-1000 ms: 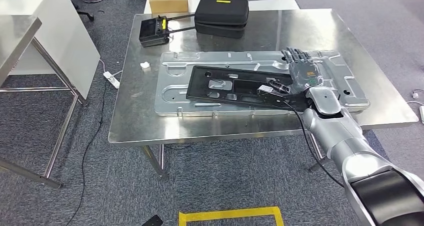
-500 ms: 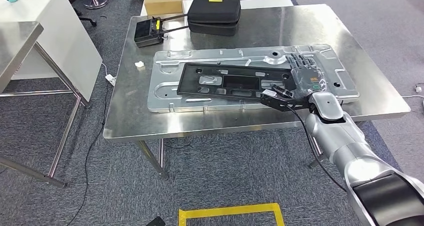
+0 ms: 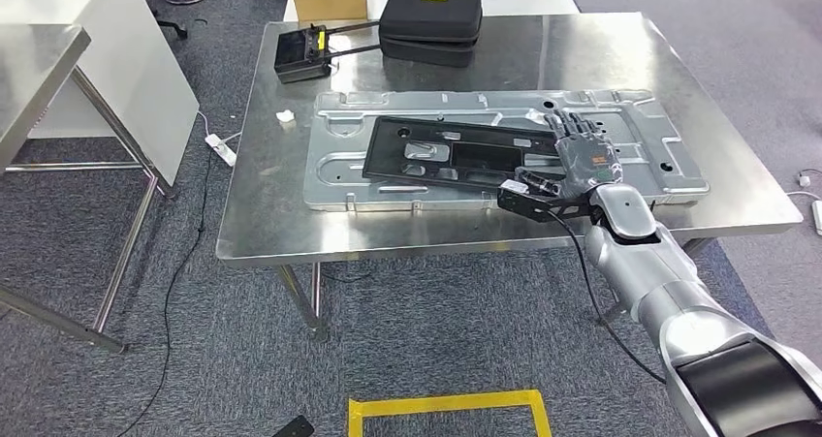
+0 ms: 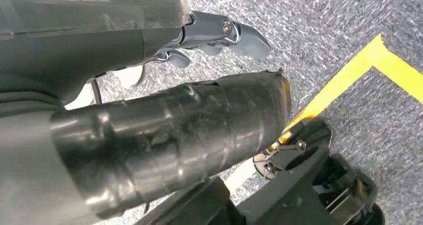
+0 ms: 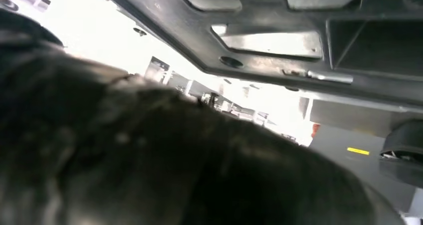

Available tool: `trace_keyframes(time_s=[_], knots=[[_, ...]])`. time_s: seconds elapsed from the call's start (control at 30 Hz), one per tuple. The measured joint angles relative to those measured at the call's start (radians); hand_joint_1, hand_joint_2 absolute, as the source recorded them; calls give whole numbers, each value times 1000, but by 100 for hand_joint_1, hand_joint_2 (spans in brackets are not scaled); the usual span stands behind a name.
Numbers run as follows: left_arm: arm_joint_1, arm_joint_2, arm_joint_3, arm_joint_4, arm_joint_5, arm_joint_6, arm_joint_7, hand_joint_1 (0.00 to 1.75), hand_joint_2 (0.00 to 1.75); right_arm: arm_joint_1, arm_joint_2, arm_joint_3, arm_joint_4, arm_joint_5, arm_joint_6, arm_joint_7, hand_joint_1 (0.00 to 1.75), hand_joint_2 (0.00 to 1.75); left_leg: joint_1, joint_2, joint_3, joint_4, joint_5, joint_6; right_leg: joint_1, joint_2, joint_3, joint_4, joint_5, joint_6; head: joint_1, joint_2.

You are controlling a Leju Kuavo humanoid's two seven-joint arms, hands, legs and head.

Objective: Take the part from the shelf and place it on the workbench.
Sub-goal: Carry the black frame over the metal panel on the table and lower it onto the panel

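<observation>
Head view, frame centre: one stainless-steel workbench (image 3: 262, 214). On it lies one large stamped silver sheet-metal panel (image 3: 649, 137), flat, spanning centre to right. On top of that, one long black plastic part (image 3: 456, 151) with rectangular cut-outs, lying flat and slightly skewed to the panel.

Right hand (image 3: 580, 158): at the part's right end, right of frame centre, fingers extended and spread over the part's end and the panel. Nothing visibly pinched. Whether the palm or fingers actually touch the part, can't tell. Right wrist view is close on the part's (image 5: 279, 40) underside or edge with its recesses; the hand itself is a dark blur there.

Left hand (image 4: 149, 110): hanging over grey carpet, near one yellow tape line (image 4: 349, 80) on the floor. Thick grey thumb (image 4: 169, 135) is visible; fingertips are visible too, hand open and holding nothing.

Upper part of head view, far edge of the bench:
- one black zip case with a yellow label (image 3: 431, 20)
- one small black device with two rods sticking out (image 3: 300, 54)
- one brown cardboard box (image 3: 330, 1) behind them, off the bench

One small white scrap (image 3: 284, 117) on the bench, left of the panel. One white table (image 3: 97, 59) at upper left. One yellow tape rectangle (image 3: 446, 408) on the floor, bottom centre.
</observation>
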Motion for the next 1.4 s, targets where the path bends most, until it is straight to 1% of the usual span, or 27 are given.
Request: trace_keyframes(time_s=[0.03, 0.07, 0.1, 0.17, 0.23, 0.3, 0.37, 0.4, 0.47, 0.53, 0.57, 0.6, 0.63, 0.73, 0.8, 0.87, 0.9, 0.97, 1.03, 1.07, 1.1, 1.13, 1.2, 1.27, 1.3, 1.37, 1.4], knots=[[2, 0, 0, 0, 0, -1, 0, 0, 0, 3, -1, 0, 1, -1, 0, 0, 0, 0, 0, 0, -3, 1, 1, 0, -1, 0, -25, 56, -19, 4, 0, 0], [3, 0, 0, 0, 0, -2, 0, 0, 0, 6, -2, 0, 2, -2, -1, 0, 0, 0, 0, 0, -6, 4, 2, 0, -2, 0, -35, 78, -18, 6, 0, 0], [5, 0, 0, 0, 0, -2, 1, 0, 0, 7, -4, 0, 3, -4, -2, -1, 0, 0, 0, 0, -8, 7, 3, 0, -4, 0, -26, 62, 1, 7, 0, 0], [5, 0, 0, 0, 0, -2, 1, 0, 0, 7, -6, 0, 3, -8, -5, -3, 0, 0, 0, 0, -11, 15, 2, -3, -7, 0, 41, -68, 67, 5, 0, 0], [4, 0, 2, 0, 1, -2, 1, 0, 0, 6, -8, 0, 3, -11, -10, -6, 0, 0, -3, -1, -18, 23, 3, -13, -3, 0, 94, -176, 104, -2, 0, 0], [3, 0, 5, 0, 2, -1, 1, 0, 0, 7, -10, 0, 3, -12, -14, -8, 0, 0, -5, -3, -25, 24, 10, -26, 3, 2, 97, -196, 110, -11, 0, 0], [6, 1, 8, 0, 2, -1, 1, 0, 0, 8, -13, 0, 2, -12, -16, -10, 0, 0, -4, -3, -32, 25, 10, -39, 0, 1, 90, -200, 120, -26, 0, 0], [6, 2, 9, 0, 2, -1, 1, 0, 0, 9, -13, 0, 1, -12, -17, -11, 0, 0, -4, -3, -39, 38, -4, -43, -2, 0, 87, -203, 126, -35, 0, 0], [7, 3, 12, 0, 3, 0, 1, 0, 0, 9, -15, 0, -2, -12, -17, -11, 0, 0, -2, -3, -73, 126, -73, -49, -4, -3, 76, -208, 140, -50, -1, 0], [8, 4, 16, 0, 3, -1, 1, 0, 0, 12, -18, 0, -3, -12, -17, -11, 0, 0, -1, -3, -118, 260, -148, -53, -2, -4, 59, -207, 152, -55, -1, 0], [9, 4, 16, 0, 3, -1, 1, 0, 0, 14, -20, 0, -3, -12, -17, -11, 0, 0, -1, -3, -127, 300, -164, -54, -1, -5, 51, -205, 158, -55, -1, 0], [9, 4, 17, 0, 3, -1, 1, 0, 0, 16, -22, 0, -3, -12, -17, -10, 0, 0, -1, -3, -118, 303, -162, -53, 0, -4, 42, -204, 164, -54, -1, 0], [9, 4, 17, 0, 3, -1, 1, 0, 0, 18, -24, 0, -4, -13, -17, -10, 0, 0, -1, -3, -88, 266, -144, -51, 1, -3, 35, -202, 169, -52, -1, 0], [5, 7, 18, 0, 3, -1, 2, 0, 0, 18, -32, 0, -10, -15, -17, -9, 0, 0, -5, -3, 35, 67, -85, -37, 4, -2, 19, -196, 184, -41, -1, 0], [4, 8, 18, 0, 3, -2, 2, 0, 0, 18, -38, 0, -13, -15, -17, -8, 0, 0, -11, -5, 55, 23, -74, -28, 4, -3, 15, -196, 195, -28, 0, 0], [4, 8, 18, 0, 3, -2, 2, 0, 0, 19, -42, 0, -14, -16, -17, -8, 0, 0, -10, -4, 50, 20, -55, -17, 2, -2, 12, -201, 206, -15, 0, 0], [4, 8, 18, 0, 3, -2, 2, 0, 0, 19, -44, 0, -14, -16, -17, -8, 0, 0, -8, -2, 46, 15, -44, -9, 2, -1, 8, -195, 197, -10, 0, 0], [1, 8, 18, 0, 3, -2, 2, 0, 0, 18, -51, 0, -14, -16, -17, -8, 0, 0, -4, 2, 27, 5, -19, 4, 0, 1, -18, -127, 123, -3, 2, 0], [0, 8, 18, 0, 3, -2, 2, 0, 0, 19, -55, 0, -14, -16, -17, -8, 0, 0, -5, 2, -1, 6, 1, 9, -1, 1, -52, 0, 28, 3, 3, 0], [1, 8, 19, 0, 3, -2, 2, 0, 0, 22, -56, 0, -14, -16, -17, -8, 0, 0, -5, 2, -16, 8, 11, 8, -1, 1, -60, 51, 6, 5, 3, 0], [1, 8, 19, 0, 3, -2, 2, 0, 0, 24, -56, 0, -14, -16, -17, -8, 0, 0, -5, 2, -31, 10, 20, 7, -2, 1, -54, 75, 7, 7, 3, 0], [1, 8, 19, 0, 3, -2, 2, 0, 0, 25, -56, 0, -14, -16, -17, -8, 0, 0, -5, 3, -45, 13, 29, 5, -2, 0, -30, 64, 25, 7, 3, 0], [1, 8, 19, 0, 3, -2, 2, 0, 0, 23, -56, 0, -15, -16, -17, -8, 0, 0, -5, 3, -72, 21, 44, -1, -1, 0, 64, -49, 62, 1, 3, 0], [0, 8, 19, 0, 3, -2, 1, 0, 0, 21, -56, 0, -20, -16, -18, -8, 0, 0, -8, 2, -86, 24, 59, -10, 4, 1, 146, -170, 61, -8, 2, 0], [0, 8, 19, 0, 3, -2, 1, 0, 0, 20, -56, 0, -22, -16, -18, -8, 0, 0, -8, 2, -88, 23, 66, -16, 7, 1, 161, -199, 54, -14, 3, 0], [1, 8, 19, 0, 3, -2, 1, 0, 0, 19, -56, 0, -23, -16, -18, -8, 0, 0, -8, 1, -89, 15, 80, -29, 8, 0, 157, -212, 65, -28, 5, 0], [2, 8, 19, 0, 3, -2, 1, 0, 0, 19, -56, 0, -23, -16, -18, -8, 0, 0, -7, 0, -94, 19, 74, -35, 6, -1, 153, -217, 75, -37, 6, 0]])
